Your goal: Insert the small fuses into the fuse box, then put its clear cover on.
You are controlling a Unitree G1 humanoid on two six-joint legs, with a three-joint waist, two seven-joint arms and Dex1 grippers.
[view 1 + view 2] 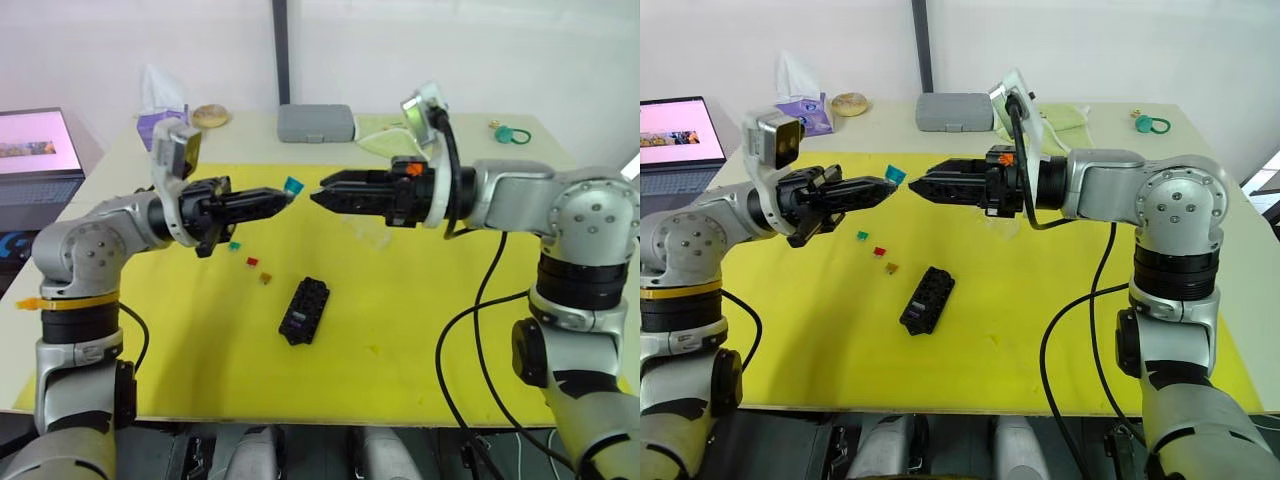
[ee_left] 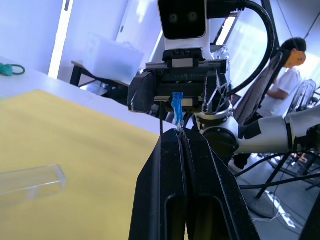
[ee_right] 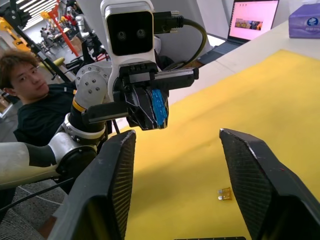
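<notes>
Left gripper (image 1: 283, 197) clamped on a tiny teal plastic fuse (image 1: 292, 185), held in the air above the yellow mat (image 1: 400, 330). Right gripper (image 3: 175, 165) faces it at 3 o'clock, fingers spread, empty. Small black slotted fuse box (image 1: 305, 310) on mat at 6 o'clock; green (image 1: 234, 245), red (image 1: 251, 262), orange (image 1: 265, 277) fuses nearby.

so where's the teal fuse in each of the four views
Left eye view: the teal fuse is pinched at the left gripper tips, facing the right gripper.
Right eye view: same fuse, between the two arms, above the yellow mat.
Left wrist view: it sticks up from the shut fingertips.
Right wrist view: it shows in the opposite gripper.
Shared landmark: the yellow mat.
</notes>
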